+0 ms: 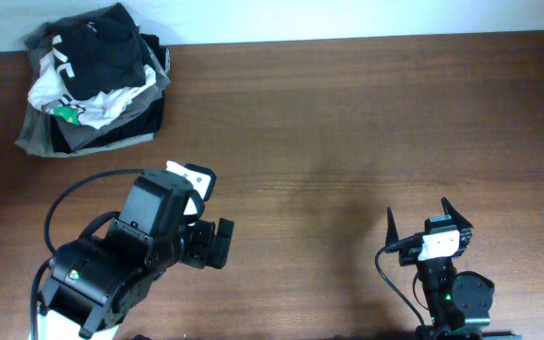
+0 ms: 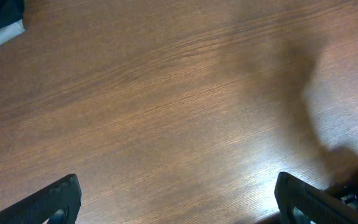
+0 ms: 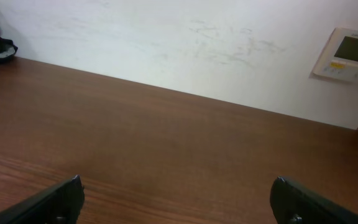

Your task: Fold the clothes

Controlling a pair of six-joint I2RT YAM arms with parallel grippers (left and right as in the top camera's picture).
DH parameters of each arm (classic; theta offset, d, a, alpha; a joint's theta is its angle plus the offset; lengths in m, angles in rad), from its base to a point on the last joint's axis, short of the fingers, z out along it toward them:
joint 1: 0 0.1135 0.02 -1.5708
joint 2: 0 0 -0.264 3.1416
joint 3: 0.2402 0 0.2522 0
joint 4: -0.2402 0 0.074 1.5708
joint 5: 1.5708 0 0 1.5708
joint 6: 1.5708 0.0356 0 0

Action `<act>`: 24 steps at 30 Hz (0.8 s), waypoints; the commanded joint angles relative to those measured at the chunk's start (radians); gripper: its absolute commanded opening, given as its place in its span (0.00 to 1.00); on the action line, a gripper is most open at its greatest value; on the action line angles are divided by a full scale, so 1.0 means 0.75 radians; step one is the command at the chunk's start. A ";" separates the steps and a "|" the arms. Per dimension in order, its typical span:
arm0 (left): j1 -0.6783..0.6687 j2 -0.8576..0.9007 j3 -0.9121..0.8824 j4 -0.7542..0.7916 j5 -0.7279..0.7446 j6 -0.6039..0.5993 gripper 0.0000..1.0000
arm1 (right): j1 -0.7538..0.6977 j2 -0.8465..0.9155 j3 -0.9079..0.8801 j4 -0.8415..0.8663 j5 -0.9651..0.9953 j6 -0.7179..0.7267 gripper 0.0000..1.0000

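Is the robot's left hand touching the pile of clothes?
Apart. The overhead view shows a stretch of bare wooden table between the left gripper and the pile of clothes.

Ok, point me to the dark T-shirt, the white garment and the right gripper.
dark T-shirt (image 1: 107, 55): overhead view, its crumpled black middle.
white garment (image 1: 51, 93): overhead view, its left white fold.
right gripper (image 1: 417, 210): overhead view, midway between its open fingertips.
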 commanded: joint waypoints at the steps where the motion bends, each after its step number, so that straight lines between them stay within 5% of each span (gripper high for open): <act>1: -0.004 0.001 0.001 0.002 -0.016 -0.013 0.99 | -0.009 -0.014 -0.006 -0.006 -0.027 -0.008 0.99; 10: 0.004 -0.019 -0.069 0.009 -0.014 -0.012 0.99 | -0.009 -0.013 -0.006 -0.006 -0.027 -0.008 0.99; 24: 0.447 -0.916 -1.260 1.175 -0.064 -0.012 0.99 | -0.009 -0.013 -0.006 -0.005 -0.027 -0.008 0.99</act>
